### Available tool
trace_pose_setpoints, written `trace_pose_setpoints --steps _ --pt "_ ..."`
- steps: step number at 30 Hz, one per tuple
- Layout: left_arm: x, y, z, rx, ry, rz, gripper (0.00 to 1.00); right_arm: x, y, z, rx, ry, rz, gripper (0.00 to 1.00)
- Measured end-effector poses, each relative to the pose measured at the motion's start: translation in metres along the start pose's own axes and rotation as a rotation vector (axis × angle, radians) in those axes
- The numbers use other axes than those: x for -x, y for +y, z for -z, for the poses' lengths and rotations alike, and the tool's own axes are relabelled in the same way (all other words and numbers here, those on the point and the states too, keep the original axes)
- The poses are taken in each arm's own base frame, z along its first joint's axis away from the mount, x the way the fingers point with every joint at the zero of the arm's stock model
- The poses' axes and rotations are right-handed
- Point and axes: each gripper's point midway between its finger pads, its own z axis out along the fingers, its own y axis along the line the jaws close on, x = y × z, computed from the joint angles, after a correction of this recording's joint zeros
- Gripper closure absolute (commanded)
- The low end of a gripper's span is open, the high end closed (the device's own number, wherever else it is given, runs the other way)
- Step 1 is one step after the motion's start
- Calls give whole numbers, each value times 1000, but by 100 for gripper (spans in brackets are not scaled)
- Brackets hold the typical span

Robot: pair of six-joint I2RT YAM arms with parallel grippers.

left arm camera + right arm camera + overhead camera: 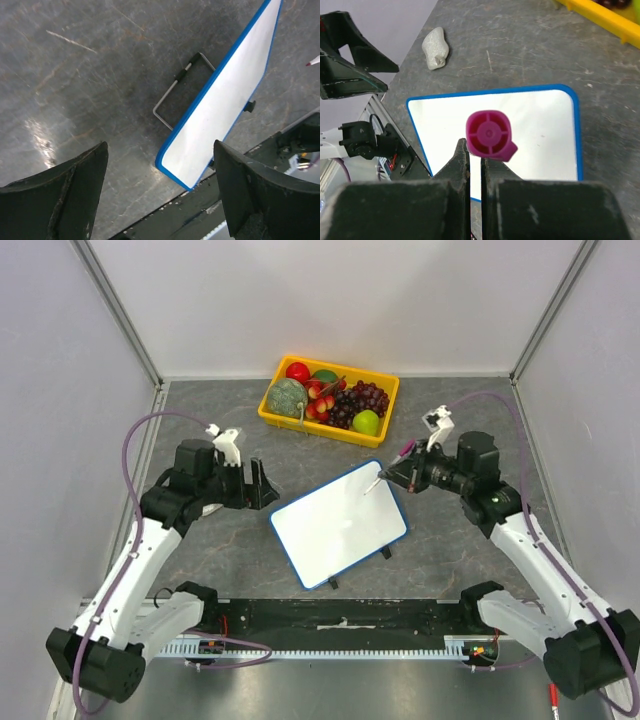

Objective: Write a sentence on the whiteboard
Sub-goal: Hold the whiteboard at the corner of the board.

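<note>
Between the two pincers, on the mottled grey table [450, 540], we see the whiteboard [338, 525]: a glossy, blue-rimmed rounded rectangle. Beside it the left pincer [265, 485] gapes wide; the right pincer [400, 472] pinches a cylindrical magenta marker [489, 135].

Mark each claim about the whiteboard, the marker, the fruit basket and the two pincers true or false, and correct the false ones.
1. No writing shows on the whiteboard. True.
2. The right pincer is closed on a magenta marker. True.
3. The left pincer is clamped on the whiteboard's edge. False: it stands open beside the board's left side, holding nothing.
4. The fruit basket is red and stands on the whiteboard. False: it is yellow and sits on the table beyond the board, apart from it.
</note>
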Motion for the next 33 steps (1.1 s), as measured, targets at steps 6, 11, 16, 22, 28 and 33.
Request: trace_pose_setpoints --steps 6,11,16,22,28,33 --pt "-27 -5 -1 -90 -4 134 10 -7 38 -26 15 34 96 100" --pt "-46 -13 3 -159 -48 204 11 -11 46 -34 -9 33 135 100" --pt "-59 -18 -3 -224 -82 253 12 -14 41 -40 -36 37 139 100" --pt "-77 -12 -22 -249 -62 308 13 -13 41 -41 -37 32 143 100" --pt "-88 -8 -39 -275 -52 329 16 -10 42 -42 -31 20 151 100" --pt "-85 -6 -47 -285 -68 322 21 -10 43 -42 -29 18 157 100"
